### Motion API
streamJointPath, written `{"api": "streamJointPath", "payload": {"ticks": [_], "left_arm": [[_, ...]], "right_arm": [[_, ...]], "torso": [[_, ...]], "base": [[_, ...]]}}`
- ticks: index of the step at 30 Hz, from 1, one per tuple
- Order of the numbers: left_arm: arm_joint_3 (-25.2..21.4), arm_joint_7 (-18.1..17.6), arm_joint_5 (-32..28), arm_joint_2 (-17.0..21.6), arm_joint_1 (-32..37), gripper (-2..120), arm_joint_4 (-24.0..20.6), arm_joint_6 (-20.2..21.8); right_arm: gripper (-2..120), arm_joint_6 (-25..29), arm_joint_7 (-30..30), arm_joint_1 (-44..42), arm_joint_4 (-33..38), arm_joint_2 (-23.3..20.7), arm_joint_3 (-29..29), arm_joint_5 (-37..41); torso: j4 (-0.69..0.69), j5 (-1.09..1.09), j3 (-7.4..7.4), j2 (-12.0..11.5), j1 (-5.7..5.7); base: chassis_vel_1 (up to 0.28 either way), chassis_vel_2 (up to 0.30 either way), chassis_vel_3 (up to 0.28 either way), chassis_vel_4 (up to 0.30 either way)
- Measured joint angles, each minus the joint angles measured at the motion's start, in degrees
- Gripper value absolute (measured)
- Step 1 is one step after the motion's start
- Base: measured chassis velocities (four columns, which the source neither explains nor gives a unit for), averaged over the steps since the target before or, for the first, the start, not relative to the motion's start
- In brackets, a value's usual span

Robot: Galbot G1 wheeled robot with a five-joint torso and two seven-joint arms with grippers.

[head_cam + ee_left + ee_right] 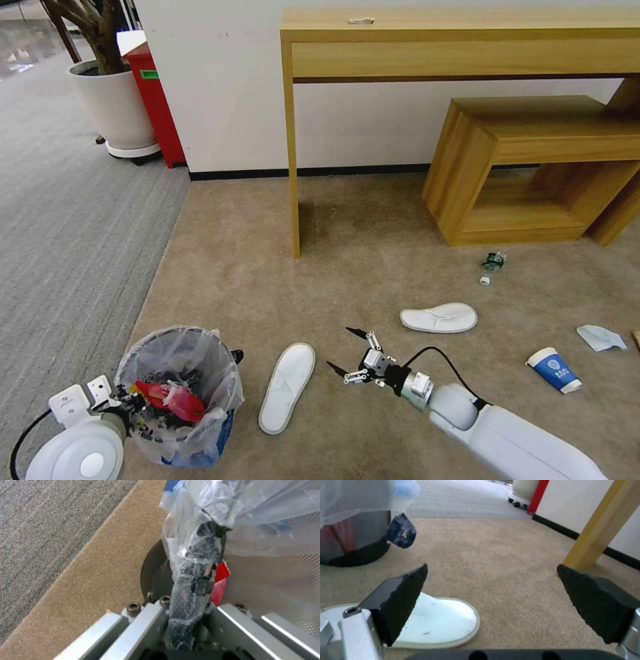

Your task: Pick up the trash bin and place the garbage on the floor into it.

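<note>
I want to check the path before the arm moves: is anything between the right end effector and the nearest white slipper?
Nothing visible blocks it. The right end effector is open above bare carpet, and the slipper lies just beside it, toward the trash bin that the left end effector grips by the rim.

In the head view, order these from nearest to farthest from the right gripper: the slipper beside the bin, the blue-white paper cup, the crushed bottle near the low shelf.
From the right gripper:
1. Slipper beside the bin, on the gripper's left.
2. Crushed bottle, ahead on the right.
3. Blue-white paper cup, far right.

Head camera looks down from above; wrist cameras sit low, the left one close to the trash bin (179, 393)
</note>
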Motion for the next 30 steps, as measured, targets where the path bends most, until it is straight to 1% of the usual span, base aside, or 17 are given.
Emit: {"api": "streamJointPath", "payload": {"ticks": [4, 11, 13, 19, 27, 30], "left_arm": [[0.15, 0.0, 0.0, 0.25, -0.22, 0, 0.12, 0.0], [0.37, -0.01, 0.2, -0.08, -0.58, 0, 0.42, -0.01], [0.38, 0.05, 0.44, -0.27, -0.66, 0, 0.53, -0.04], [0.35, 0.49, 1.09, -0.78, -0.56, 0, 0.52, -0.16], [0.33, 0.63, 1.51, -1.47, -1.03, 0, 0.73, -0.2], [0.29, 0.71, 1.86, -2.21, -1.3, 0, 0.7, -0.24]], "right_arm": [[99, -0.22, 0.29, 1.24, 0.05, 0.05, -0.93, 0.0], [98, 0.55, -1.61, 4.67, -1.26, -0.4, -3.96, -1.27], [97, 1.28, -2.57, 6.66, -2.27, -0.38, -5.38, -2.3], [97, 2.47, -3.77, 9.12, -4.47, 0.22, -7.25, -4.15], [97, 3.73, -5.0, 10.39, -6.44, 0.53, -8.34, -5.63], [97, 4.65, -6.21, 11.94, -8.43, 0.84, -9.39, -5.85]], "torso": [[0.0, 0.0, 0.0, 0.0, 0.0], [0.01, 0.03, 0.0, 0.0, 0.0], [0.01, 0.03, 0.0, 0.0, 0.0], [0.01, 0.01, 0.0, 0.0, 0.0], [0.01, 0.01, 0.0, 0.0, 0.0], [0.01, 0.0, 0.0, 0.0, 0.0]], "base": [[0.0, 0.0, 0.0, 0.0], [0.0, 0.0, 0.0, 0.0], [0.0, 0.0, 0.0, 0.0], [0.0, 0.0, 0.0, 0.0], [0.0, 0.0, 0.0, 0.0], [0.0, 0.0, 0.0, 0.0]]}}
